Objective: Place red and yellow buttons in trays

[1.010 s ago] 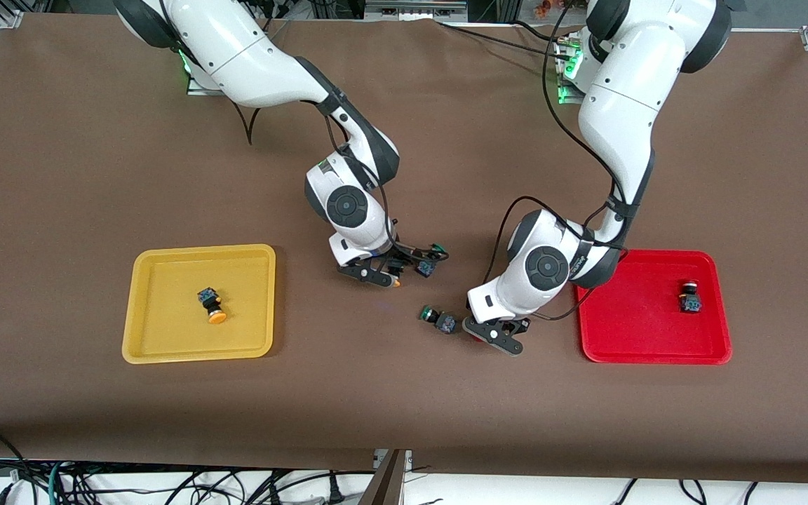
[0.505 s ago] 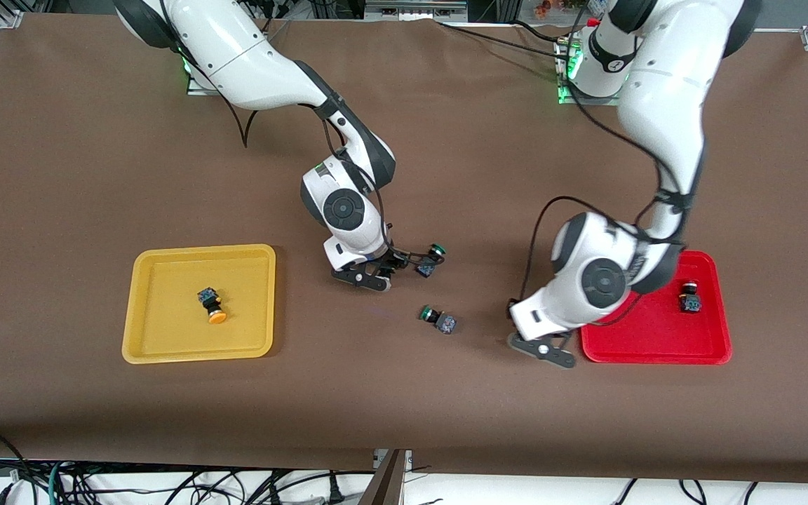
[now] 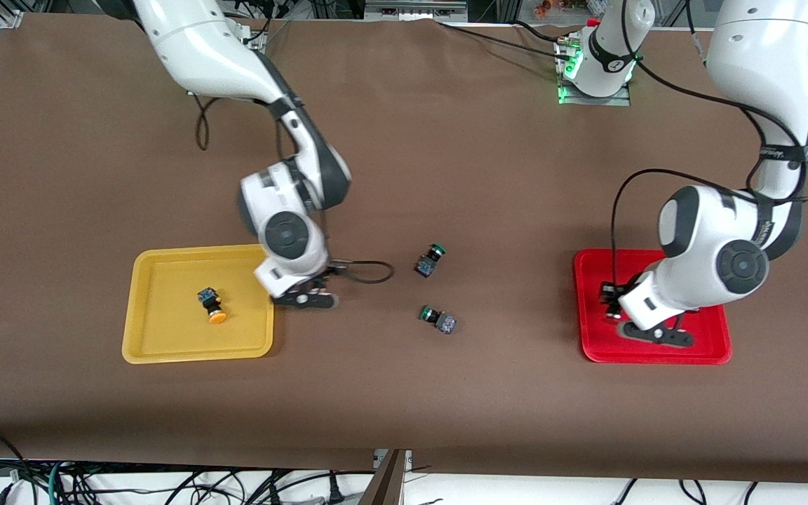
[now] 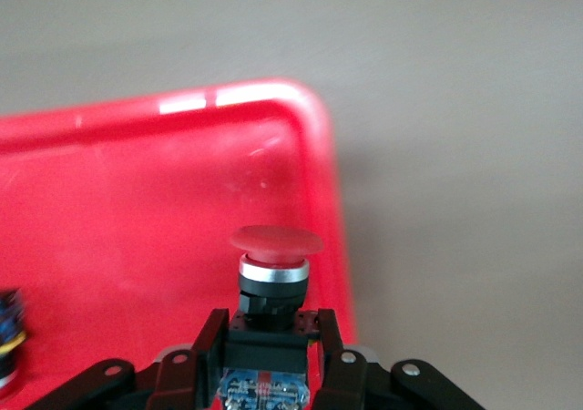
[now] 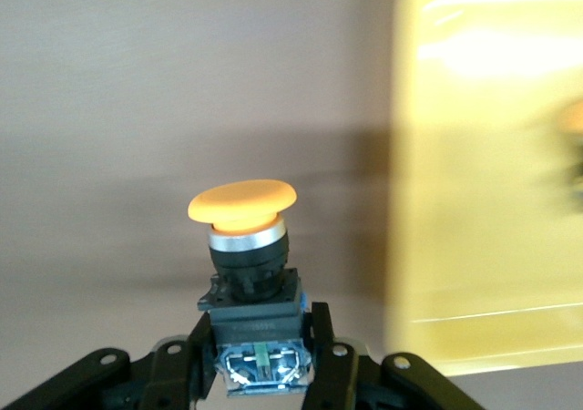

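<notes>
Yellow tray (image 3: pixel 165 351) at right arm's end holds yellow button (image 3: pixel 211 304) near its centre. Right gripper (image 3: pixel 306 297) over table just beside tray's 3 o'clock rim, clenched on second yellow button (image 5: pixel 246 246). Two green-capped switches (image 3: pixel 429 259) (image 3: pixel 438 318) mid-table. Left gripper (image 3: pixel 649 330) over red tray (image 3: pixel 590 351), grasping red button (image 4: pixel 273 273); another switch (image 4: pixel 7 337) lies in tray, at 9 o'clock of held button in left wrist view.

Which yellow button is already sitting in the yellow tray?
The yellow button lying inside the yellow tray. The other yellow button isn't in yet: the right gripper holds it beside the tray's rim.
</notes>
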You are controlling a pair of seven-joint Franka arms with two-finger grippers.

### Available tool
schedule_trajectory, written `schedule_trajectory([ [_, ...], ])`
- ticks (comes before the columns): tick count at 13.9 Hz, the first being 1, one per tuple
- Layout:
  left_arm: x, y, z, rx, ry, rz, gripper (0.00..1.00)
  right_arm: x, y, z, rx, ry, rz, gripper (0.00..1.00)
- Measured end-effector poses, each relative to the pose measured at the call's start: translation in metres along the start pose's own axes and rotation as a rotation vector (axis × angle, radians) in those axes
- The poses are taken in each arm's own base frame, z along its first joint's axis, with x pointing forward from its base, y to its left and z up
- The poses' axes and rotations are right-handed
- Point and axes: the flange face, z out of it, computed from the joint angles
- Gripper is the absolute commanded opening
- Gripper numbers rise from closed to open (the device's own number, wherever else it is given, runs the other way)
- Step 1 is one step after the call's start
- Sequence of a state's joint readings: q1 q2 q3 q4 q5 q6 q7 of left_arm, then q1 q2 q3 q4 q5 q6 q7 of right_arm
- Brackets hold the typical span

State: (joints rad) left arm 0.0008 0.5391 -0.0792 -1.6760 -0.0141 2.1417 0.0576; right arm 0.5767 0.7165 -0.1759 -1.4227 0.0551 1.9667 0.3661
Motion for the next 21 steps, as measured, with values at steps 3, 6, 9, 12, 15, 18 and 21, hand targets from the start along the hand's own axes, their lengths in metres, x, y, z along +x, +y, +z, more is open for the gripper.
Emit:
schedule_trajectory([
  [3, -0.036, -0.021, 0.034, 0.004, 0.027, -0.037, 0.0, 0.014, 0.09, 0.012, -0.036, -0.04, -0.063, 0.4],
  [6, -0.063, -0.023, 0.074, 0.008, 0.057, -0.054, 0.0, 0.01, 0.115, 0.052, 0.033, -0.076, -0.028, 0.99],
  [9, -0.075, -0.025, 0.09, 0.007, 0.051, -0.072, 0.0, 0.009, 0.115, 0.054, 0.047, -0.072, -0.025, 1.0],
  [12, -0.076, -0.025, 0.092, 0.008, 0.07, -0.088, 0.43, 0.015, 0.116, 0.025, 0.064, -0.01, -0.022, 1.0],
  [15, -0.076, -0.025, 0.096, 0.008, 0.078, -0.096, 1.0, 0.024, 0.138, -0.043, 0.066, 0.086, -0.01, 1.0],
  [18, -0.064, -0.026, 0.077, 0.009, 0.106, -0.096, 1.0, 0.012, 0.169, -0.101, 0.079, 0.107, -0.027, 1.0],
  [21, -0.038, -0.02, 0.009, 0.003, 0.055, -0.083, 1.0, -0.026, 0.19, -0.173, 0.129, 0.091, -0.003, 1.0],
])
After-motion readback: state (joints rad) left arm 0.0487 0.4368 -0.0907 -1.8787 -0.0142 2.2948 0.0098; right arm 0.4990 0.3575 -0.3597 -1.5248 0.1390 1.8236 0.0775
